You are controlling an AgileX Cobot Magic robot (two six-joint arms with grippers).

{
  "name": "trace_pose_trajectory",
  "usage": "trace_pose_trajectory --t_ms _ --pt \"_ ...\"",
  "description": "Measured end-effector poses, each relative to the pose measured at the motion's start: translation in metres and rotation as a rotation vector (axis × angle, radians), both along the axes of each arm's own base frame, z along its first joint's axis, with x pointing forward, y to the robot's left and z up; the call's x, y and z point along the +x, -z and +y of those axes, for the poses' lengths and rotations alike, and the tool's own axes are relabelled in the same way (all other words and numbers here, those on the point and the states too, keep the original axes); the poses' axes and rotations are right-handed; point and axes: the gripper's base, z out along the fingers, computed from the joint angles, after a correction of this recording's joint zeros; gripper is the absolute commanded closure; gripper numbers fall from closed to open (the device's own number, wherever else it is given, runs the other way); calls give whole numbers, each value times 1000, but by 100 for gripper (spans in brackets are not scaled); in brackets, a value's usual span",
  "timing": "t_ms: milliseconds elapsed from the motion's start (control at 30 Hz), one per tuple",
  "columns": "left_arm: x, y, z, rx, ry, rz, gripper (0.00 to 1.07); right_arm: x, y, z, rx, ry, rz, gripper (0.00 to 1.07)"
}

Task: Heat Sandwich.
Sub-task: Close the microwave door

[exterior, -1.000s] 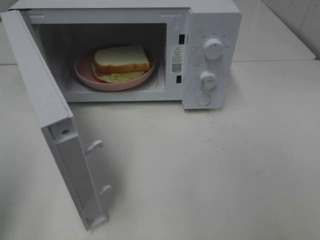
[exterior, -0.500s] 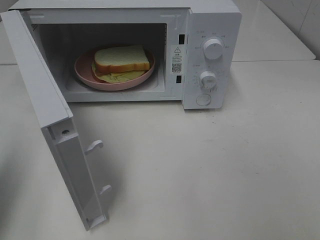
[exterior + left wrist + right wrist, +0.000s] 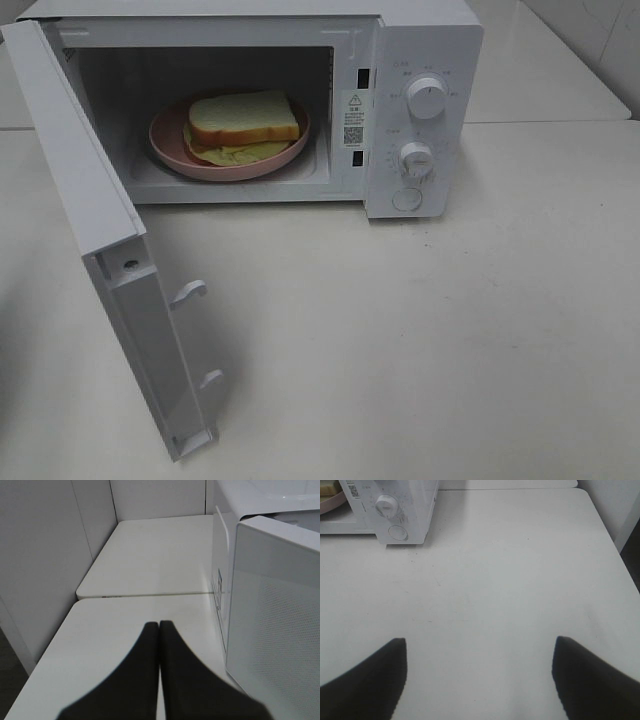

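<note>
The sandwich (image 3: 243, 120) is lying on a round pink plate (image 3: 170, 150) inside the cavity of a white microwave (image 3: 430, 40), which is standing at the back of a pale surface (image 3: 450, 340). White bread with a tan crust is facing up, and a pale green-yellow layer is sticking out from under it toward the front of the plate. The microwave's door (image 3: 90, 200) is hanging wide open on the left side, swung out toward the camera, with two white latch hooks (image 3: 188, 291) jutting from its inner edge. On the control panel to the right of the cavity, an upper knob (image 3: 427, 98) is sitting above a lower knob (image 3: 416, 160), and a round button (image 3: 407, 199) is sitting just below them. Neither arm is showing in the high view. In the left wrist view, the left pincer (image 3: 159, 625) is hovering over the surface with its two dark fingers pressed together and nothing between them, and the outer face of the door is rising just beside it. In the right wrist view, the right pincer (image 3: 479, 640) is hanging above bare surface with its fingers spread wide and gripping nothing, well apart from the microwave, whose control panel is showing in the far corner of that view.
</note>
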Motion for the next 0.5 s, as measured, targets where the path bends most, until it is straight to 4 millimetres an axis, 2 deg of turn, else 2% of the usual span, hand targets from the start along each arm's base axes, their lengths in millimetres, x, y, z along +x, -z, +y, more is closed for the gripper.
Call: trace_pose_trajectory --t_ms 500 --pt "38 40 -20 -32 237 8 106 0 0 0 0 0 -1 31"
